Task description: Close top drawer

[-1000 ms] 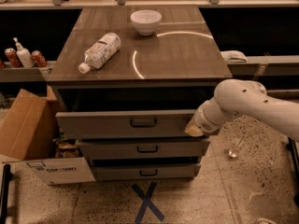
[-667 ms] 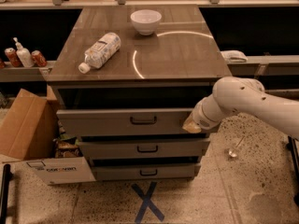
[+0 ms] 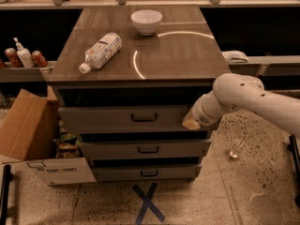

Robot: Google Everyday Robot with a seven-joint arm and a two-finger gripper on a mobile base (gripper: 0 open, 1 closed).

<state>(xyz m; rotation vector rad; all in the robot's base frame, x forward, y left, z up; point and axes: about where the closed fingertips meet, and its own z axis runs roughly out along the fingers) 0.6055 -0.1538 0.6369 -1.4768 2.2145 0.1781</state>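
1. At the far left of the frame, two red cans point(image 3: 10, 57) and a white pump bottle point(image 3: 23, 55) are seen on a low shelf, well apart from the cabinet's drawers.
2. An open cardboard box point(image 3: 28, 130) is set on the floor at lower left, just beside the cabinet's left side; coloured packets point(image 3: 65, 144) are seen inside the box.
3. On the brown cabinet top point(image 3: 178, 55), a plastic bottle point(image 3: 101, 50) is laid on its side at left, and a white bowl point(image 3: 146, 21) is placed upright near the back edge.
4. The top drawer point(image 3: 103, 118) is found at centre frame, directly under the cabinet top. It is pulled partly out, with a dark gap above its front panel and its small dark handle point(image 3: 144, 118) left uncovered.
5. Two shallower drawers point(image 3: 112, 150) are stacked below it, also standing slightly proud.
6. A blue taped X point(image 3: 147, 203) is marked on the floor in front.
7. The gripper point(image 3: 191, 122) is pressed against the right end of the top drawer's front panel; whether it is spread or pressed together cannot be told.
8. The white arm point(image 3: 248, 97) is extended in from the right edge.
9. A white object point(image 3: 234, 56) is rested on the right shelf.
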